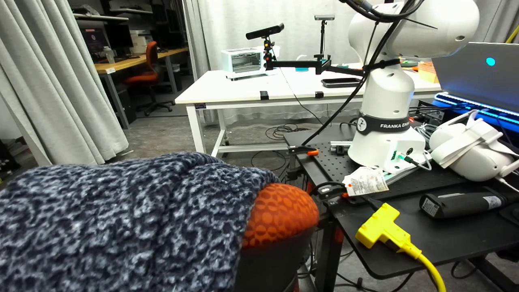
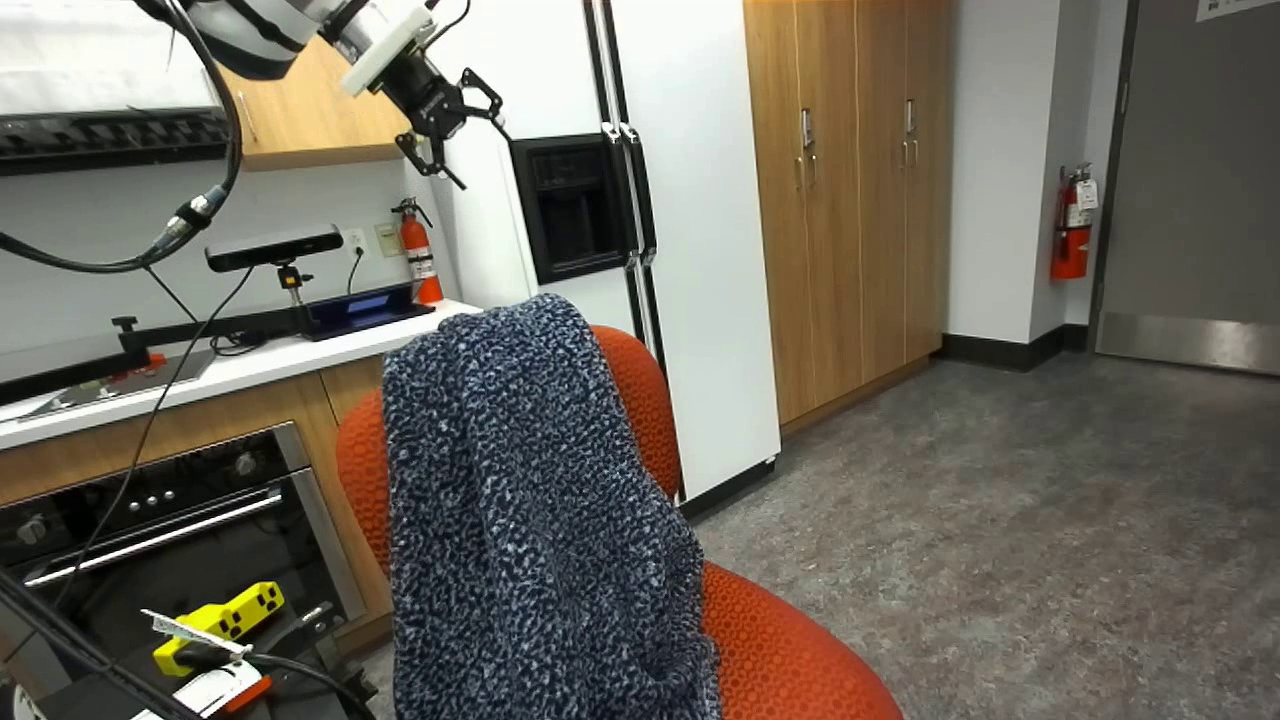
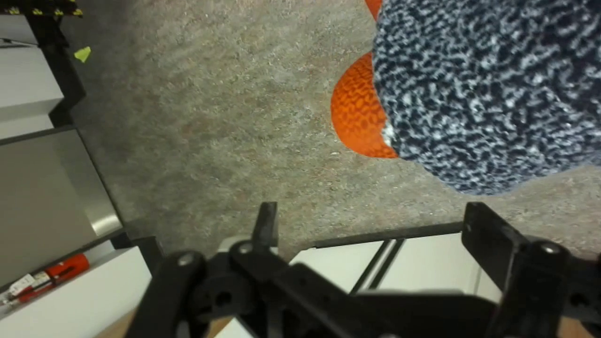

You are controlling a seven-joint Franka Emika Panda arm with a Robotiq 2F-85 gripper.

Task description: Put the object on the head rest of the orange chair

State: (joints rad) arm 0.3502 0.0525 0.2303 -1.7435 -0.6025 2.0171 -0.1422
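The object, a fuzzy navy and grey-white cloth (image 1: 134, 219), lies draped over the top of the orange chair back. In an exterior view the cloth (image 2: 530, 520) hangs down the front toward the seat. The head rest (image 1: 282, 215) shows its bare orange end beside the cloth; bare orange also shows on both sides of the cloth (image 2: 640, 405). The orange chair's seat (image 2: 790, 650) is partly covered. In the wrist view the cloth (image 3: 483, 94) fills the upper right, with an orange chair part (image 3: 359, 110) beside it. My gripper (image 2: 483, 160) is open and empty, above and apart from the cloth; its spread fingers (image 3: 371, 209) hold nothing.
A black table (image 1: 438, 239) with the robot base, a yellow power strip (image 1: 383, 229) and a white headset (image 1: 470, 150) stands beside the chair. A counter with an oven (image 2: 180, 530) and a white refrigerator (image 2: 700, 250) stand behind the chair. Cables hang from the arm.
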